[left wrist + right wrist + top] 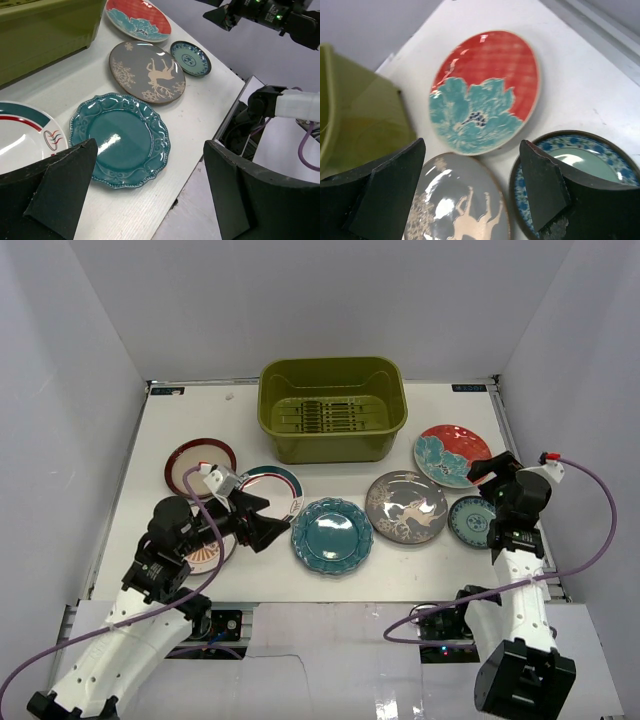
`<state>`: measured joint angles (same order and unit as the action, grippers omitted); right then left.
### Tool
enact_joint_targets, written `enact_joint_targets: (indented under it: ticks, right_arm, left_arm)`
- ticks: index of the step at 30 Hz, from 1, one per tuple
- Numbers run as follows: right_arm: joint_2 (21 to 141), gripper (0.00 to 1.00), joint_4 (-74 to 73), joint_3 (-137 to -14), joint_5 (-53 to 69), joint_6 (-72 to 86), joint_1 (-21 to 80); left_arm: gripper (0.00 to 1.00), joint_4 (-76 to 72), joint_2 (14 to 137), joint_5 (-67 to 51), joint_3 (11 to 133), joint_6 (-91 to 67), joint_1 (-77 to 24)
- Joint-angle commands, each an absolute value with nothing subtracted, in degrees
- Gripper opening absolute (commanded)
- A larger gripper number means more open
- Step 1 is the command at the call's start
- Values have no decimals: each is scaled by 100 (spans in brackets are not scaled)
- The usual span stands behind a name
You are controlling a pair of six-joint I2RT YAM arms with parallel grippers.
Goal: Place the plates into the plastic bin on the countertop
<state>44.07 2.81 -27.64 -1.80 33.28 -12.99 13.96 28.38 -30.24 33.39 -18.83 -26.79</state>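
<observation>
Left gripper (150,147): jaws apart, gripping nothing, positioned over the left rim of the scalloped teal plate (332,535). Right gripper (472,144): jaws apart, gripping nothing, above the point where the red-and-teal plate (485,90), grey plate (455,205) and small light-blue plate (580,165) lie near one another. All seven plates lie flat on the countertop (420,570), outside the plastic bin (332,408), which stands at the far edge.

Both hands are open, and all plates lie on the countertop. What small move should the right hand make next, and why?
Probably lower the right hand onto the near rim of the red-and-teal plate: its open fingers frame that rim in the wrist view, it holds nothing, and the empty plastic bin stands beside that plate.
</observation>
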Motion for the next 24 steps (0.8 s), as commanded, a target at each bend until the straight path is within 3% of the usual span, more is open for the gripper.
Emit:
enact_joint_targets:
  ticks: [1, 6, 21, 24]
  right_arm:
    - [4813, 82, 650, -2733, -448, 3708, -1687]
    - [5580, 82, 1475, -2514, 350, 4140, -2197]
    - [7775, 78, 2829, -2689, 807, 3814, -2549]
    - [8330, 71, 3163, -2935, 1291, 3832, -2566]
  left_arm:
    - [98, 1582, 2707, -3085, 3489, -1837, -2812]
    - [98, 1748, 2646, -3111, 3463, -1995, -3111]
    - [98, 2004, 2812, -2452, 3314, -2048, -3638]
    - [98, 2013, 2830, -2435, 3296, -2065, -3691]
